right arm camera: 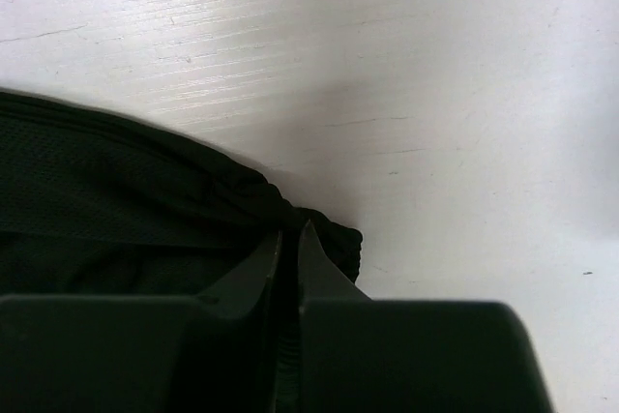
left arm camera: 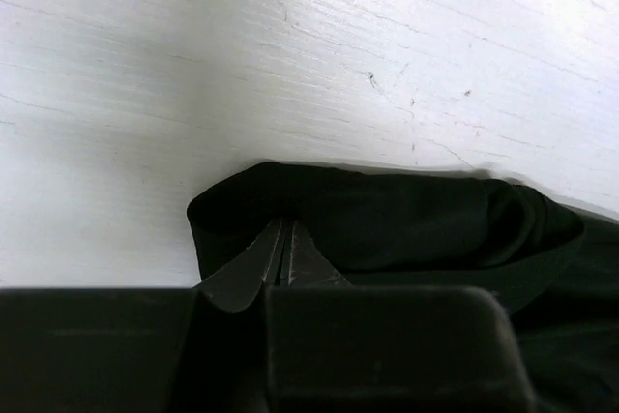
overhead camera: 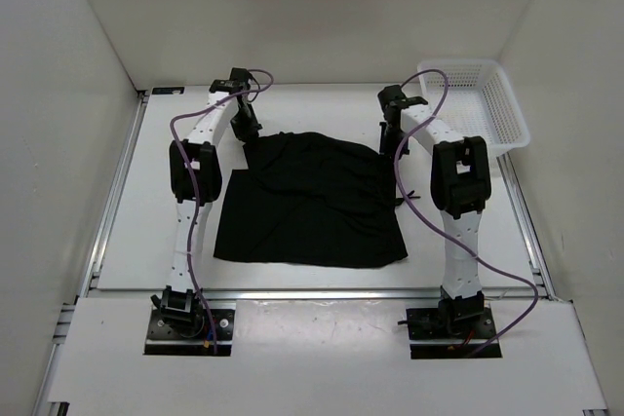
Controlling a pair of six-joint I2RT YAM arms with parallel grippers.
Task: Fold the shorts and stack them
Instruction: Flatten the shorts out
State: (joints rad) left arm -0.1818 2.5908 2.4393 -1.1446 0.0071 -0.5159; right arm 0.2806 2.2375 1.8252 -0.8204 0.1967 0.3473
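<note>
Black shorts (overhead camera: 312, 204) spread on the bench (overhead camera: 146, 241), left of the basket (overhead camera: 507, 114). Clenched on one fabric corner each, left gripper (left arm camera: 283, 227) and right gripper (right arm camera: 290, 231). Could slip free on so thin a pinch, or fold askew under uneven pull.

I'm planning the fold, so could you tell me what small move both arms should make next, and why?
Probably lift both tools a little together. The left tool and right tool each look shut on a far corner of the shorts, which lie spread out; raising the edge evenly would free it to fold toward the near hem.
</note>
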